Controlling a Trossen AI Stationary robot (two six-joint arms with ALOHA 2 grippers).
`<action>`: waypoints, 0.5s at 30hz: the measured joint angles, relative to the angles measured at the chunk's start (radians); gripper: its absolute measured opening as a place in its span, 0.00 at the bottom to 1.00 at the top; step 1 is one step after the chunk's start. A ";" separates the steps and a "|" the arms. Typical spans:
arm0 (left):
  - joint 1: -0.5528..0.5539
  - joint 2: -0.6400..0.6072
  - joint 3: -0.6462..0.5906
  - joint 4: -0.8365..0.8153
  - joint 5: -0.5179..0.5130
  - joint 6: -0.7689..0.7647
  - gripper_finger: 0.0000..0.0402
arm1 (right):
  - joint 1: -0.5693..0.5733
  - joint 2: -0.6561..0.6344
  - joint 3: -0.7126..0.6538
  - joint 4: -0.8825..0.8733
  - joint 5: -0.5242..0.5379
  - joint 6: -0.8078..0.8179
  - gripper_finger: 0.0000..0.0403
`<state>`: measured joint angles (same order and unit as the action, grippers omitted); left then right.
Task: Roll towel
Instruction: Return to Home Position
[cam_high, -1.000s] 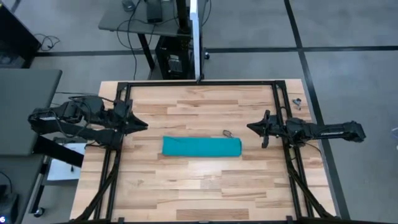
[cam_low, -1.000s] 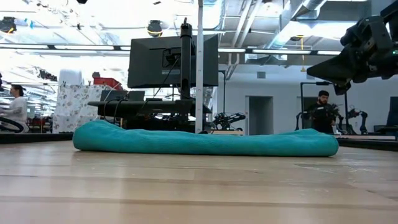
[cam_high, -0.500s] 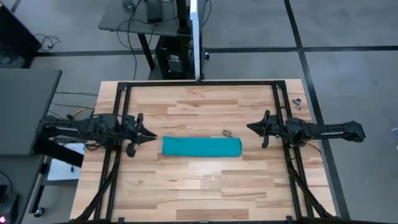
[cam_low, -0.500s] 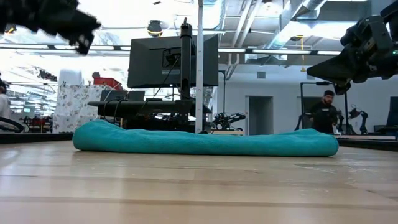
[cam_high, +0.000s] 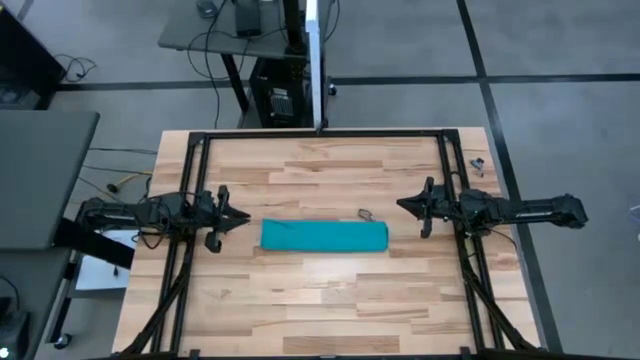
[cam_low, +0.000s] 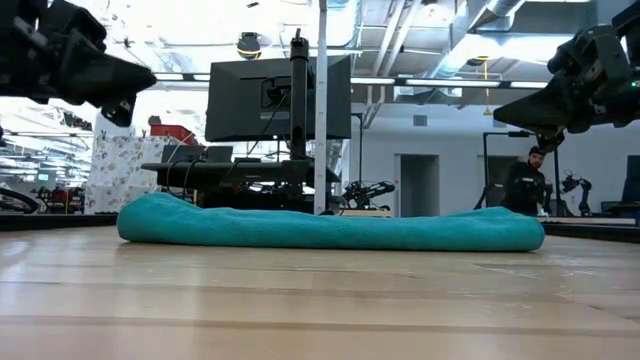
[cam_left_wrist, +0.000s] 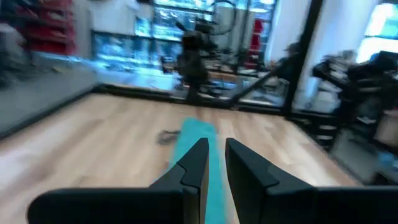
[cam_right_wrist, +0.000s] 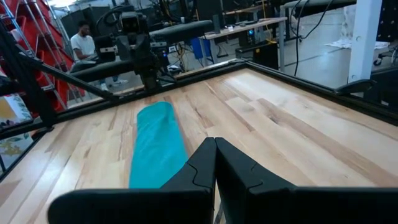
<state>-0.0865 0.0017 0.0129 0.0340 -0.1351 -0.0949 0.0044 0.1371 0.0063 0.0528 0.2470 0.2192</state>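
Left gripper (cam_high: 243, 218) hangs above the left side of the table (cam_high: 330, 310). Its tip is just short of the left end of the towel (cam_high: 324, 236) and does not touch it. Its 2 fingers (cam_left_wrist: 193, 171) stand a narrow slit apart and hold nothing. Right gripper (cam_high: 402, 206) hangs over the right side, near the towel's right end but apart from it. Its 2 fingers (cam_right_wrist: 239, 171) are pressed together and empty.

The towel lies as a long teal roll across the middle of the wooden table, running left to right, with neither arm touching it. Bare wood lies open on every side of it, widest toward the lower edge of the high view. A black frame rail (cam_high: 320, 132) runs along the far edge and down both sides. A small dark object (cam_high: 366, 214), too small to identify, sits just beyond the towel near its right end.

Only the low view shows height: both grippers sit well above the towel, 1 at each upper corner. It also shows a monitor (cam_low: 280, 97) behind the table and a person (cam_low: 524, 185) standing far off. The right wrist view looks along the towel's length to the left arm (cam_right_wrist: 134, 37), with a seated person (cam_right_wrist: 79, 43) beyond.
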 joint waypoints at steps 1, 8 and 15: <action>0.001 0.000 0.000 0.000 -0.005 0.026 0.10 | 0.000 0.000 0.000 0.000 0.000 0.000 0.00; 0.002 0.000 -0.002 -0.002 -0.005 0.106 0.10 | 0.000 0.000 0.000 0.002 0.001 0.000 0.00; 0.001 0.000 -0.004 -0.002 -0.004 0.087 0.10 | 0.000 0.000 0.000 0.003 0.001 0.000 0.00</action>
<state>-0.0853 0.0020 0.0090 0.0321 -0.1390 -0.0078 0.0044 0.1371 0.0063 0.0556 0.2478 0.2188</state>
